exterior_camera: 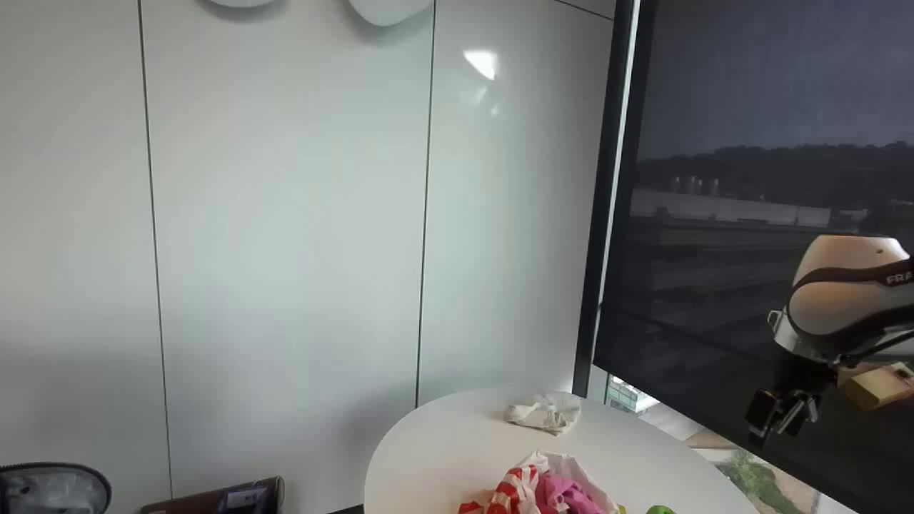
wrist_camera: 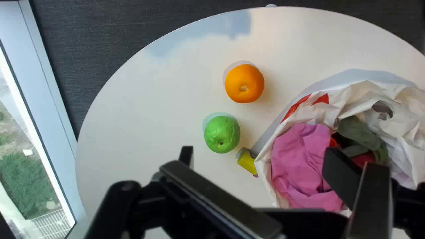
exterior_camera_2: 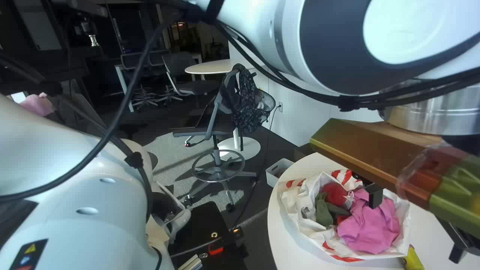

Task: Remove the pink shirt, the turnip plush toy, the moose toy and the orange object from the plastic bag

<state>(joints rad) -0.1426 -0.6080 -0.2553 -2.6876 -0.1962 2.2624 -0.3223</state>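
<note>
While the tool hangs spread | pink shirt bunched in plastic bag | long axis unclear

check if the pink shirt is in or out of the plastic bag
In: the pink shirt lies bunched inside the plastic bag, whose rim encloses it in an exterior view.

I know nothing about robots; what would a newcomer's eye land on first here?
Probably the bright pink shirt, bunched in the mouth of the crumpled plastic bag on the white table. Next, in the wrist view, the orange fruit and the green apple stand out, close together on the table outside the bag. The robot's dark fingers, spread apart, also loom across the lower part of that view.
</note>
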